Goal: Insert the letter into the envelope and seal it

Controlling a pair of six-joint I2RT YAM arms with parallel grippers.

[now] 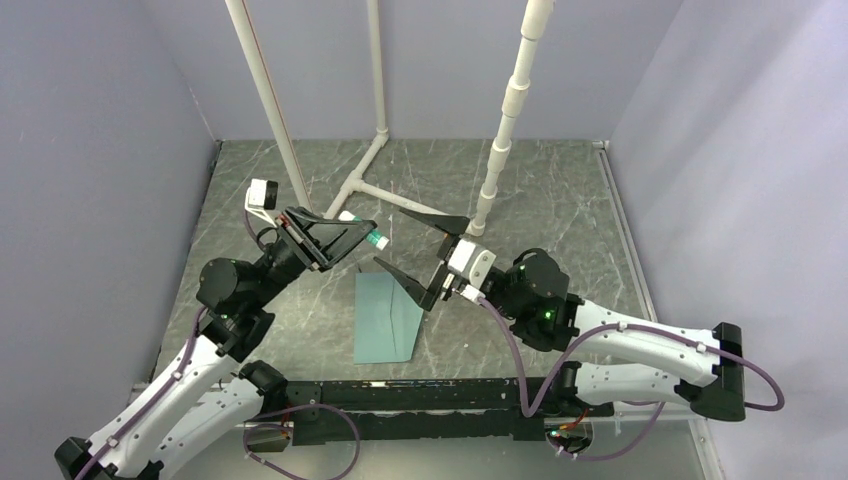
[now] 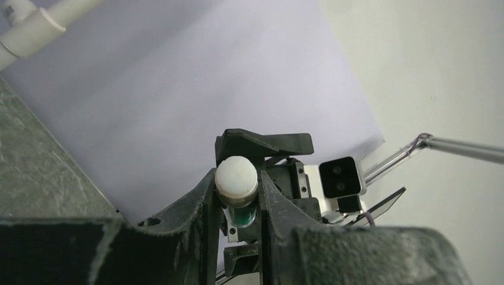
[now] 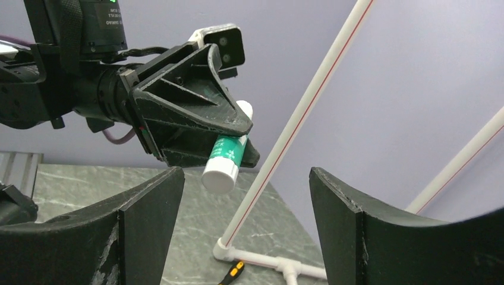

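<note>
The left pincer (image 1: 362, 232) is up in the air, pinching a green and white glue stick (image 1: 377, 240) around its middle. The right pincer (image 1: 392, 238) is spread wide and holds nothing. It faces the left one, and the end of the stick points at the gap between its fingers (image 3: 148, 225).

The envelope (image 1: 382, 322) lies flat on the table (image 1: 560, 200), at 6 o'clock from the stick, with nothing holding it down. One right finger hides its 2 o'clock corner, so I cannot tell if the flap is open. I cannot see the letter at all. It may be inside, but I cannot tell.

My guess is that the right pincer taking the stick from the left one comes next. Here is what could go wrong:

- The stick could slip and fall. Only two thin fingers (image 2: 270, 202) squeeze its round sides.
- I cannot tell if the cap is on. With a cap on, no glue comes out.
- The two pincers are very close, so one could bump the other.
- The envelope could slide when the stick rubs it, because it lies loose.
- Glue could land off the flap, and then it will not stick shut.
</note>
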